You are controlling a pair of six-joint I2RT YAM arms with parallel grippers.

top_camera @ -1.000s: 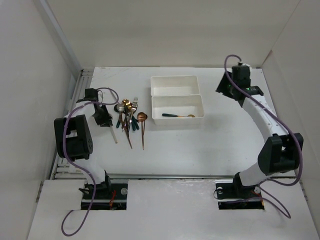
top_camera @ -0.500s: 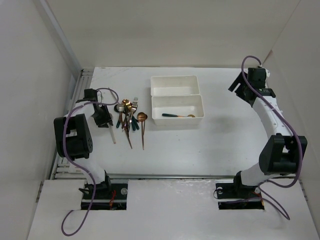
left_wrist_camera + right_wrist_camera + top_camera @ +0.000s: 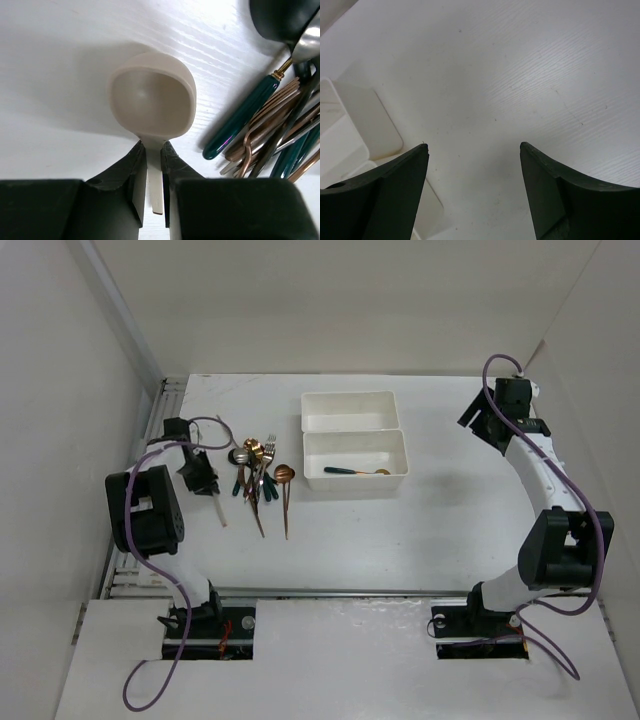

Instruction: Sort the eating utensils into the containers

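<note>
My left gripper [image 3: 152,145] is shut on the thin handle of a pale beige spoon [image 3: 150,95], whose bowl points away from the jaws just over the table. In the top view this gripper [image 3: 202,481] sits left of the pile of eating utensils [image 3: 260,480], and the spoon's handle [image 3: 218,508] sticks out toward the near side. Green-handled and copper pieces [image 3: 260,125] lie right beside the bowl. Two white containers [image 3: 350,395] [image 3: 404,462] stand mid-table; the near one holds a green-handled utensil [image 3: 352,471]. My right gripper [image 3: 480,420] is open and holds nothing, right of the containers.
White walls close in the table on the left, back and right. In the right wrist view the open gripper [image 3: 474,146] hangs over bare table, with a container's rounded corner [image 3: 372,122] at the left edge. A metal rail runs along the table's left side [image 3: 160,410].
The right arm swung right, away from the containers, and now holds still. The left gripper shifted slightly left and near, carrying the beige spoon away from the pile.
</note>
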